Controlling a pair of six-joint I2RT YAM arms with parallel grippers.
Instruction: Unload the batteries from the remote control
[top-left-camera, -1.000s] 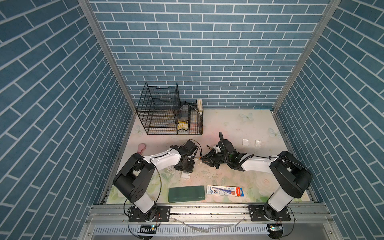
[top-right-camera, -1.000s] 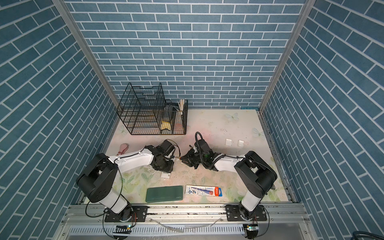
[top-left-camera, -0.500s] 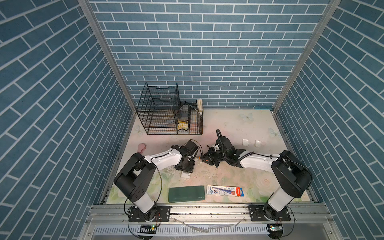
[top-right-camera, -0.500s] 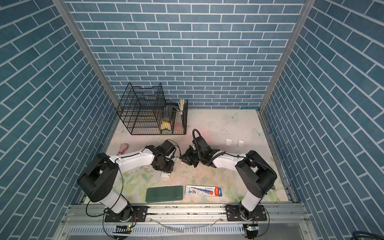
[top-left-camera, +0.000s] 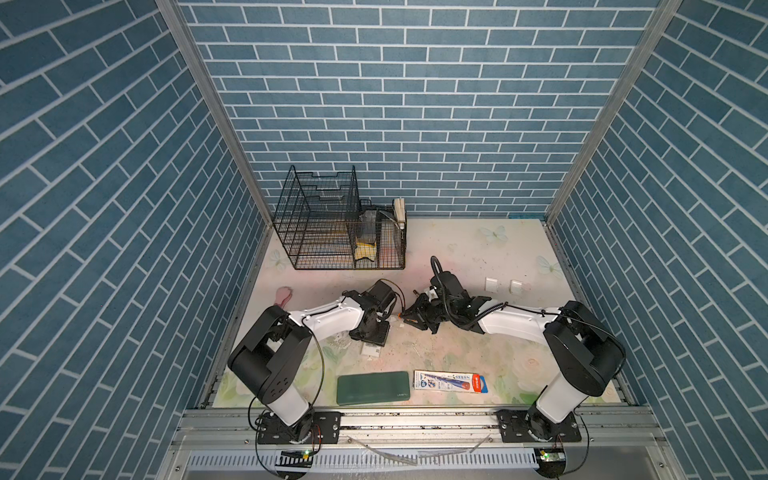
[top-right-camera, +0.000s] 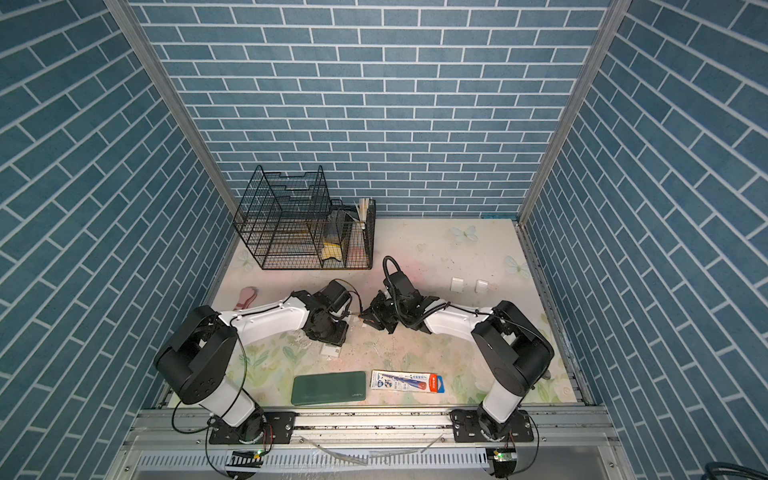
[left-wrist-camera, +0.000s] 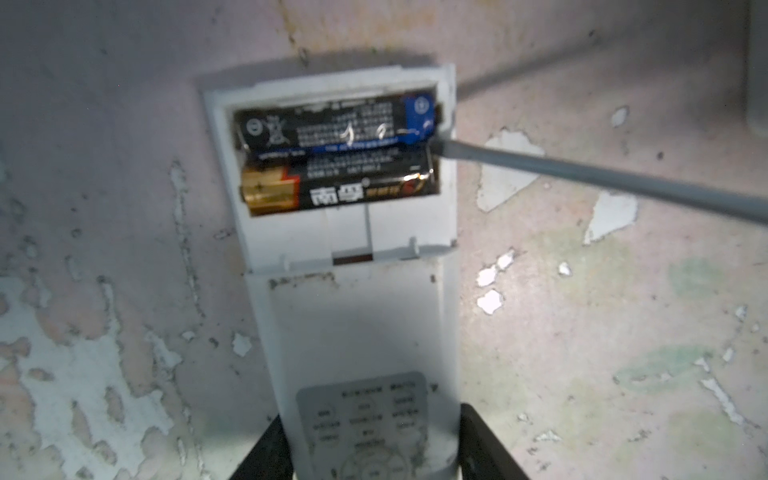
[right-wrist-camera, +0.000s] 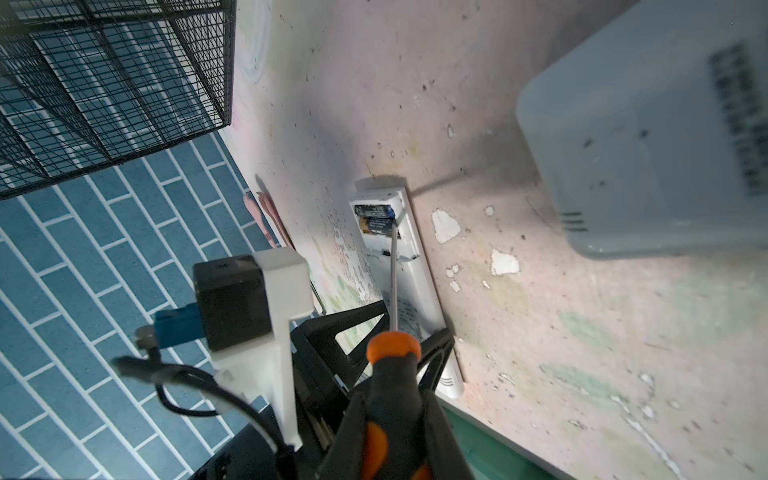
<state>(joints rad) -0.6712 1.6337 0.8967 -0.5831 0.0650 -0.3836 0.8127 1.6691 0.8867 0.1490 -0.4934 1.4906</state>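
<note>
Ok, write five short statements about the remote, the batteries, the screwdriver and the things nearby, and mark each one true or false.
1. The left gripper grips the remote. True.
2. The right gripper holds the screwdriver by its handle. True.
3. The remote's battery compartment is empty. False: two batteries lie in it side by side, with the cover off.
4. The screwdriver's tip hangs well clear of the remote. False: it sits in the compartment, at one end of the batteries.
5. A green case lies beside a pen packet. True.
</note>
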